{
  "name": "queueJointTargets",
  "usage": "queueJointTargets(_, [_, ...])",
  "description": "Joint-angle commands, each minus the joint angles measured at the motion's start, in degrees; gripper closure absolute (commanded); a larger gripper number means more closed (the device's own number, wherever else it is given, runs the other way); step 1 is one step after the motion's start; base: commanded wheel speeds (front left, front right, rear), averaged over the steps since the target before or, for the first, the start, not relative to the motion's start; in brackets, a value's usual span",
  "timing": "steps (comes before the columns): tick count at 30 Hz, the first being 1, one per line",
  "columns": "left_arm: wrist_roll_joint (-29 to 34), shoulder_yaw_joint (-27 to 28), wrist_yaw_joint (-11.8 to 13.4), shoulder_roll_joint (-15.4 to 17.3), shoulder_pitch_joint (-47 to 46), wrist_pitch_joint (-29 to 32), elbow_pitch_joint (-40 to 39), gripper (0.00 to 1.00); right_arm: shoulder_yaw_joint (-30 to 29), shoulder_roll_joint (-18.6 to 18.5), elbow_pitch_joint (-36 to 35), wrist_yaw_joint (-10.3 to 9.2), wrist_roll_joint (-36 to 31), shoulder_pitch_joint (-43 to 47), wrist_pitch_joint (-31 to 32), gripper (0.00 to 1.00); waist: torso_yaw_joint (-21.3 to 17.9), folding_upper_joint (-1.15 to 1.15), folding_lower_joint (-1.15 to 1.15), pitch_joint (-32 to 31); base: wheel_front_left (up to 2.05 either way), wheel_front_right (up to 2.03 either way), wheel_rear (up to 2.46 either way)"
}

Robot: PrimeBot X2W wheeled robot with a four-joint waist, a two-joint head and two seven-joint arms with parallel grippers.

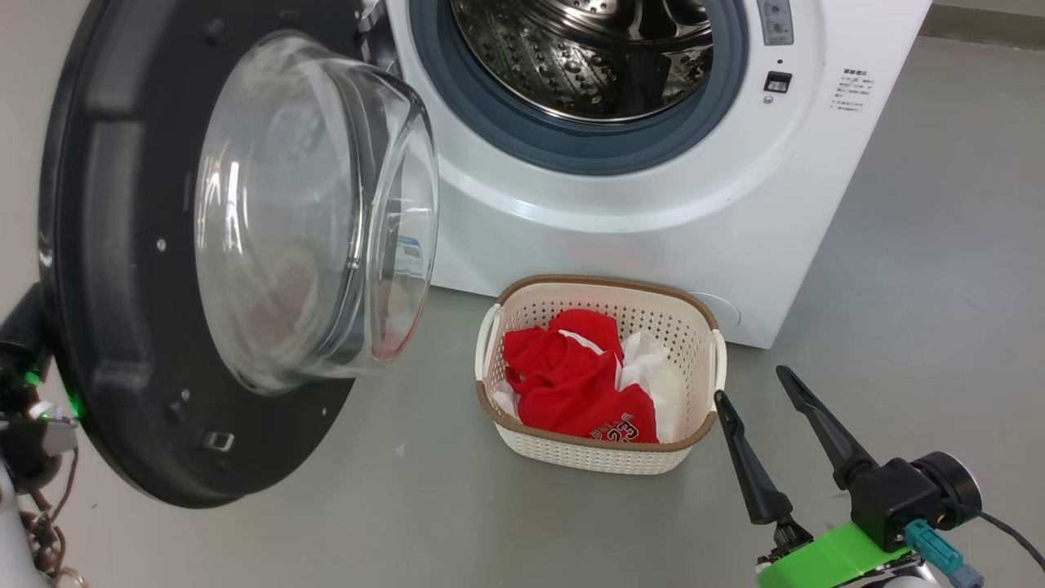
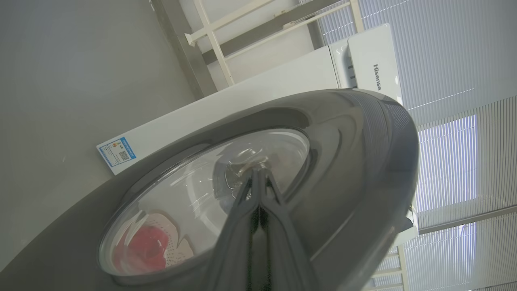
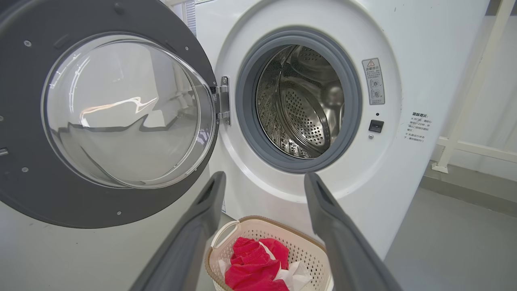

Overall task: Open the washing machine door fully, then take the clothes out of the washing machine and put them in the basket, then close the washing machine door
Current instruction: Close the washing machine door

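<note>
- Glossy black round washing machine door (image 1: 114, 343) stands open.
- Red and white clothes (image 1: 571, 392) lie in the cream perforated plastic basket (image 1: 588, 457).
- Left tool (image 2: 258, 173) is clenched, empty, by the door; right tool (image 1: 751, 384) is released beside the basket.

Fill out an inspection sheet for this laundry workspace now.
Surface: grey floor, smooth.
Job's things: washing machine door swung open; washing machine drum looks empty; clothes, red and white, in the basket before the machine.
Clutter: nothing seen.
Grippers: left gripper shut at the door's outer face, contact unclear; right gripper open, empty, beside the basket.
Cables: black cable at the right wrist.
Surroundings: window blinds, white railing.
</note>
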Motion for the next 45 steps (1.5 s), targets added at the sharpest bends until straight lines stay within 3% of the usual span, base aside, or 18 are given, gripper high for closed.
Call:
queueJointTargets(1, [-0.79,0.3,0.71,0.68,1.2,1.41,-3.91,1.0,1.19,0.05,-1.71,0.28,0.29,-2.03,-0.36,0.0,-0.31,0.0,0.0,0.03,0.0,0.0,0.0])
queueJointTargets(11, [-2.8,-1.4,4.68,-2.91,7.51,1.52,-18.67,1.0,0.96,0.09,-2.06,0.28,0.98,-2.17,-0.36,0.0,-2.17,0.0,0.0,0.46,0.0,0.0,0.0])
queueJointTargets(24, [-11.93,-9.25,8.95,-3.42,15.22,-3.39,-28.24,1.0,0.67,0.1,-2.25,0.28,1.74,-2.37,-0.37,0.0,-5.48,0.0,0.0,0.72,0.0,0.0,0.0])
queueJointTargets(45, [-20.11,-18.78,9.65,-3.43,20.01,-9.66,-33.48,1.0,0.76,0.1,-2.19,0.28,1.92,-2.91,-0.37,0.0,-10.11,0.0,0.0,1.48,0.0,0.0,0.0])
